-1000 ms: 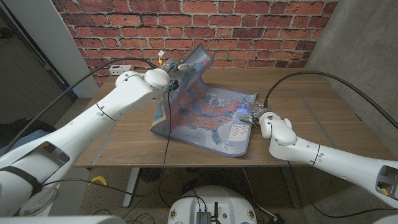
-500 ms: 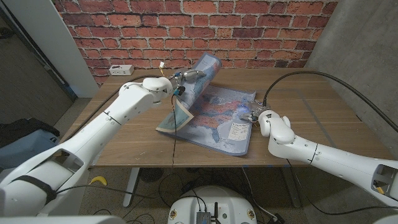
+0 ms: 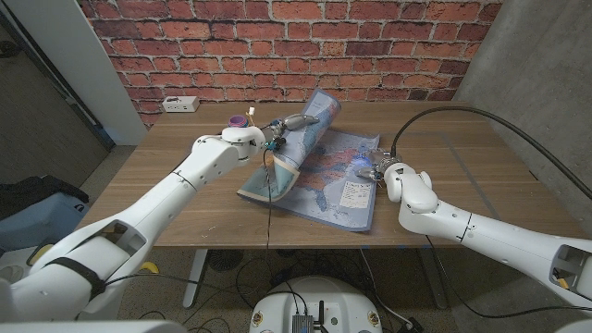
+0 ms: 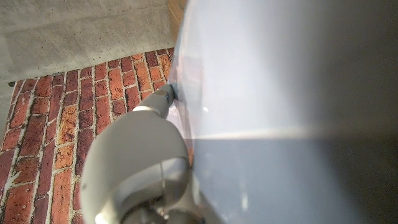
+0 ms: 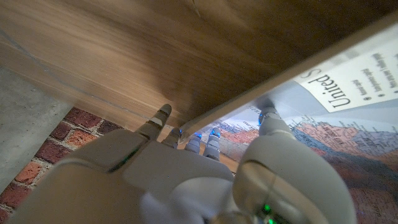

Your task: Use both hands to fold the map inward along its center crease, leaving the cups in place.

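Observation:
The map (image 3: pixel 339 176) lies on the wooden table (image 3: pixel 185 176), its right half flat and printed side up. My left hand (image 3: pixel 289 123) grips the left half, raised and curled over toward the right, printed map side outward. In the left wrist view the map's pale surface (image 4: pixel 298 93) stands close before my left hand (image 4: pixel 137 168), a fingertip (image 4: pixel 166 94) touching it. My right hand (image 3: pixel 375 167) holds the map's right edge. In the right wrist view its thumb (image 5: pixel 268 119) lies on the printed side near the title label (image 5: pixel 348 81), fingers (image 5: pixel 160 116) at the edge. A purple cup (image 3: pixel 240 120) stands behind my left forearm.
A white box lies at the table's back left. A brick wall (image 3: pixel 277 46) runs behind the table. Bare wood (image 3: pixel 481 157) stretches right of the map, and cables hang from both arms.
My left hand has carried the lifted left half rightward and lower over the flat half. The purple cup has come into view behind the arm. My right hand has stayed put.

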